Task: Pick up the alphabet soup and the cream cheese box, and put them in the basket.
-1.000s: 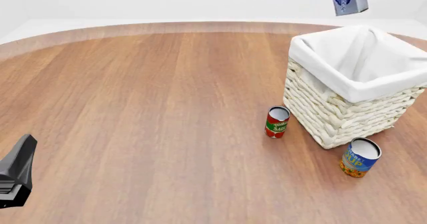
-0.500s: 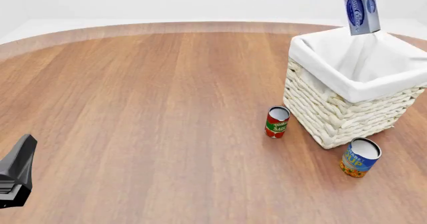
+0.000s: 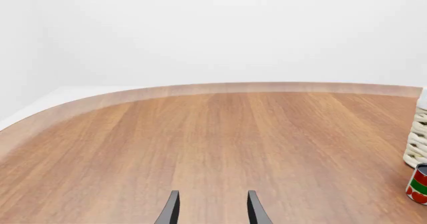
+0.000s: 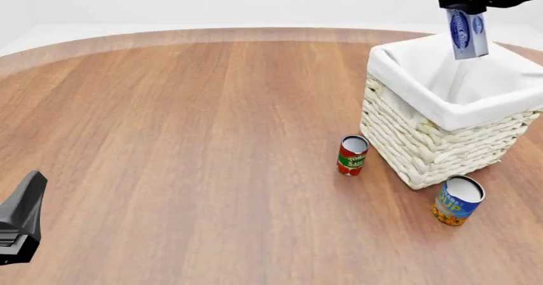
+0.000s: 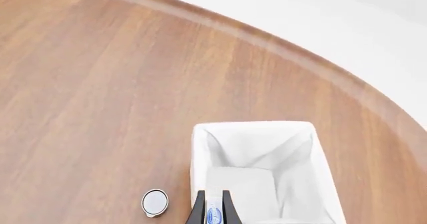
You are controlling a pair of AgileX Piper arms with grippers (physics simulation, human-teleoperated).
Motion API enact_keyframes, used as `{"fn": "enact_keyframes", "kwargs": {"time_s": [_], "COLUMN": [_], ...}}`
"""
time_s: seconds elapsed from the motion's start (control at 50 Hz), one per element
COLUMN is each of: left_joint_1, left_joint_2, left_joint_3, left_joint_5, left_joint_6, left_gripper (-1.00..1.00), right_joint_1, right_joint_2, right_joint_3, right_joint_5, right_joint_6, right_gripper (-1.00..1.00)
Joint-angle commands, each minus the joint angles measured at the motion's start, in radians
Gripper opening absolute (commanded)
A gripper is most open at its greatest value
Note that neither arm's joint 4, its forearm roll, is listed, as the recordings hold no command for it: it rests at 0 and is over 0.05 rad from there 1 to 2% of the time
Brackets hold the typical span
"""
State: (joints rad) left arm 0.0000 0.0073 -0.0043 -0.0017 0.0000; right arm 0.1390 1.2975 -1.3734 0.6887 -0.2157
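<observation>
The cream cheese box [image 4: 467,33] is being held upright, clamped in the right claw [image 4: 465,6], above the basket [image 4: 441,146] for release, while the left claw [image 3: 211,210] is being kept open.

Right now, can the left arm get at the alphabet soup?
Probably not easily. The left gripper sits at the near left, and the alphabet soup stands far right beside the basket. Bare table between them, nothing blocking, just distance.
</observation>
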Motion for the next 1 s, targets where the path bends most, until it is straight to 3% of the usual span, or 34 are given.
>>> {"fn": "enact_keyframes", "kwargs": {"time_s": [0.02, 1.0], "left_joint_1": [0.0, 0.0], "left_joint_2": [0.0, 0.0], "left_joint_3": [0.0, 0.0], "left_joint_5": [0.0, 0.0], "left_joint_6": [0.0, 0.0], "left_gripper": [1.0, 1.0], "right_joint_1": [-0.035, -0.1], "right_joint_2": [0.02, 0.168], "right_joint_3": [0.003, 0.032], "right_joint_5": [-0.016, -0.097], "right_joint_6": [0.013, 0.011], "right_gripper": [-1.0, -1.0]}}
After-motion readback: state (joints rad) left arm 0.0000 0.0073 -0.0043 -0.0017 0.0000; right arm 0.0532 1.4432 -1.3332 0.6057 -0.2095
